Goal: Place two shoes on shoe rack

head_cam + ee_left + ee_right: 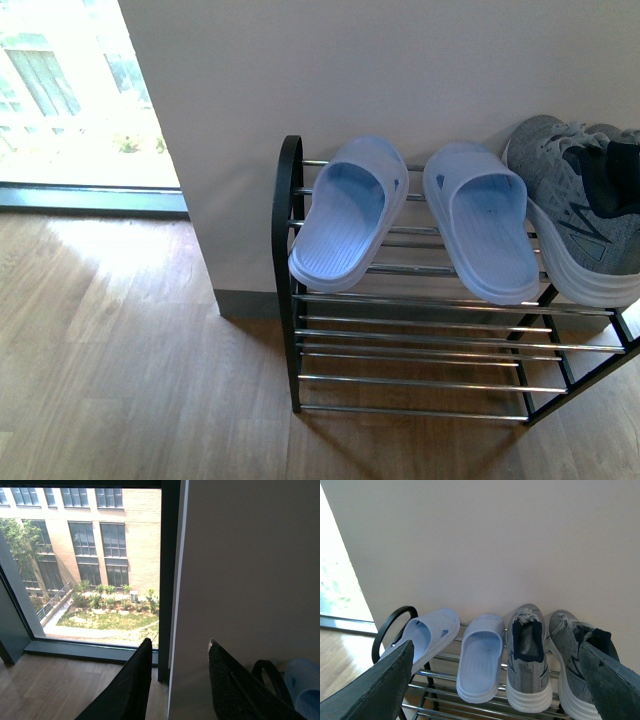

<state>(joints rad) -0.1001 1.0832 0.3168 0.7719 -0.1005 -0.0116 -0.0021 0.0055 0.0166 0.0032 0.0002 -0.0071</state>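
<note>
Top tier of the shoe rack (288,215) carries four items in a row. In the front view the two slide sandals sit at centre: left sandal (345,212), right sandal (487,224), heels overhanging the front bar. At 3 o'clock from them, one grey sneaker (580,205) runs off the frame edge. The right wrist view shows the full row: sandals, then first sneaker (527,657), then second sneaker (580,667), all toes toward the wall (400,70), soles resting on the chrome bars.

Your right gripper (495,680) stands wide, nothing between its fingers, held back from the rack and looking at the row. Your left gripper (175,680) is also parted and empty, aimed at the window (90,560) and the wall edge, with only a corner of the rack and a sandal at 4 o'clock.

Judgement: both sneakers look placed, so the task reads as at its end or in the retreat step. Nothing seems left to carry. Next move, if any: draw both arms clear without brushing the overhanging heels. Check that the far sneaker sits square; its outer edge is cut off in both views.
</note>
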